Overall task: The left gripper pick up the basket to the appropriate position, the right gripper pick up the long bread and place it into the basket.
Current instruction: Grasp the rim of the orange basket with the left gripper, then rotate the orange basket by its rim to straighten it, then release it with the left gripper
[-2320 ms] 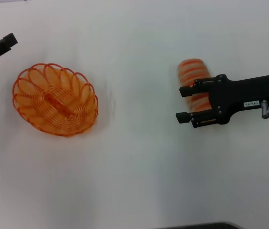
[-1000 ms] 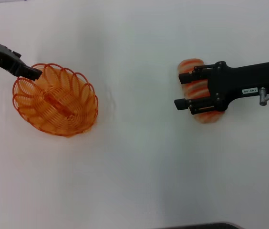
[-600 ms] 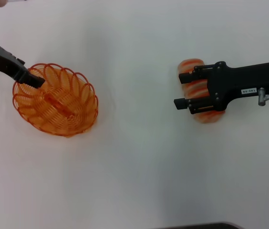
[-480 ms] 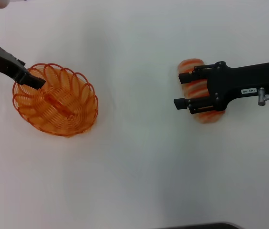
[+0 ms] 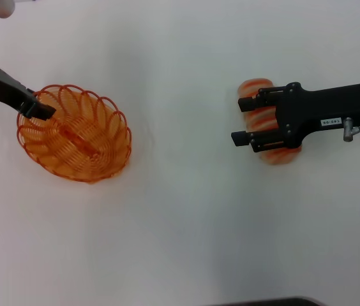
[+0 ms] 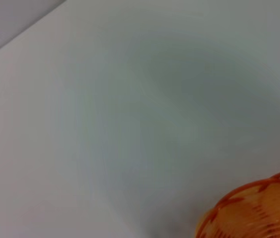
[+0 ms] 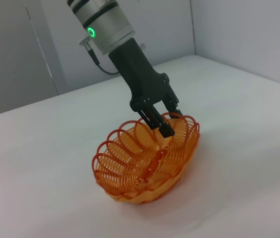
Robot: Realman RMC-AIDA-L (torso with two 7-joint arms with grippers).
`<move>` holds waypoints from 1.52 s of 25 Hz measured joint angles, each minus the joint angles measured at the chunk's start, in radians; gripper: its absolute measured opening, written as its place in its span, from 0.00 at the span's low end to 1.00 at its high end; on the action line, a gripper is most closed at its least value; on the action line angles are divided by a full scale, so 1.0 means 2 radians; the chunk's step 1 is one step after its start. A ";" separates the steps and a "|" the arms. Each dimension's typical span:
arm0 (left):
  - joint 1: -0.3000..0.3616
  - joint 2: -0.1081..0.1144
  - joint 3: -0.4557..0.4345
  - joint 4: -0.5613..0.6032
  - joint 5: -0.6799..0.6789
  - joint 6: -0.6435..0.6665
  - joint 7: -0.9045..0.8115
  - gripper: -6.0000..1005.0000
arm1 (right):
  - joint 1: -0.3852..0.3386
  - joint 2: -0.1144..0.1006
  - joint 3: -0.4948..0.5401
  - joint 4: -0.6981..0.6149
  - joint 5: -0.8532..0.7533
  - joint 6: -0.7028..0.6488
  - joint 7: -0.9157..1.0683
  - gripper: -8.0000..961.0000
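- While our left pincer (image 5: 41, 108) reaches down to the far-left rim of the basket (image 5: 75, 134), its fingertips sit at the scalloped loops, one apparently inside the rim and one outside.
- From the right wrist view, we see the left pincer's (image 7: 162, 124) fingers still well apart at the rim of the basket (image 7: 147, 161); they do not clamp the wire yet.
- We find the basket resting on the white worktop (image 5: 180, 217), directly beneath the left pincer.
- Our right pincer (image 5: 242, 121) lies well apart from the left one, with its jaws spread wide, both fingers above the long bread (image 5: 266, 121), reaching across it.
- We see the long bread lying on the worktop beneath those fingers, crosswise to them, both ends poking out past the pincer; it is not gripped.
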 joint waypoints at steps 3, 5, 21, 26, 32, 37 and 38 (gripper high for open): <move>-0.001 0.000 0.002 0.000 0.010 0.000 -0.015 0.51 | 0.000 0.000 0.000 0.000 0.000 0.000 0.000 0.83; -0.002 0.000 0.004 0.003 0.011 0.002 -0.027 0.39 | 0.000 0.000 0.000 0.000 0.000 0.001 0.000 0.83; -0.010 0.002 0.001 0.020 0.006 0.040 -0.101 0.08 | 0.002 0.000 0.006 0.000 0.009 0.006 -0.004 0.83; -0.013 0.004 0.000 0.044 0.007 0.060 -0.144 0.07 | 0.001 -0.001 0.006 0.000 0.020 0.008 -0.005 0.83; -0.024 0.010 -0.013 0.055 0.006 0.095 -0.197 0.07 | -0.002 -0.001 0.012 0.000 0.041 0.029 0.002 0.83; -0.037 0.010 -0.062 0.056 0.005 0.133 -0.218 0.07 | -0.005 0.002 0.020 0.003 0.061 0.044 0.003 0.83; -0.037 0.009 -0.068 0.059 0.005 0.138 -0.223 0.07 | -0.005 0.003 0.022 0.003 0.063 0.044 0.003 0.83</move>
